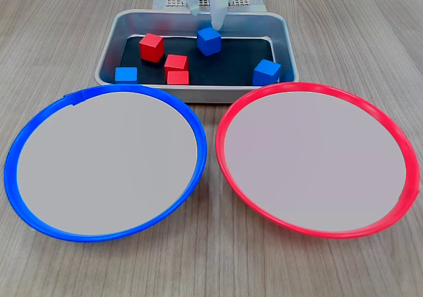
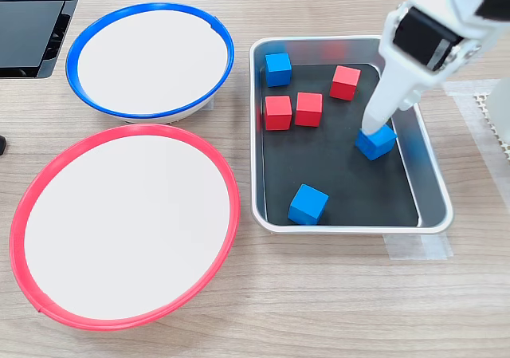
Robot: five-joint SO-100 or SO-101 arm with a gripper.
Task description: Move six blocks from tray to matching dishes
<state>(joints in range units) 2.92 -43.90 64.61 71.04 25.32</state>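
The blue block under the gripper sits on the tray's black bottom near the tray's wall on the second exterior view's right, turned at an angle to the walls. In the first exterior view the same blue block looks tilted, one corner towards the camera, with the pale white fingers coming down onto its top. That view shows only the lower part of the gripper; the second exterior view shows the whole white finger section slanting down from a black-and-white body, its tip touching the block. Whether the jaws are pinching the cube or just resting on it, I cannot tell from either angle. All six cubes lie in the silver tray. Nearest the gripper in the second exterior view is a red block; further off two red blocks sit side by side, touching or nearly so. A second blue block lies near the tray's lower wall in that view, and a third blue block sits in the far corner from the gripper. Beyond the tray, both exterior views show the blue-rimmed dish and the red-rimmed dish side by side on the wooden table. Only the second exterior view shows a dark flat object at its left edge.
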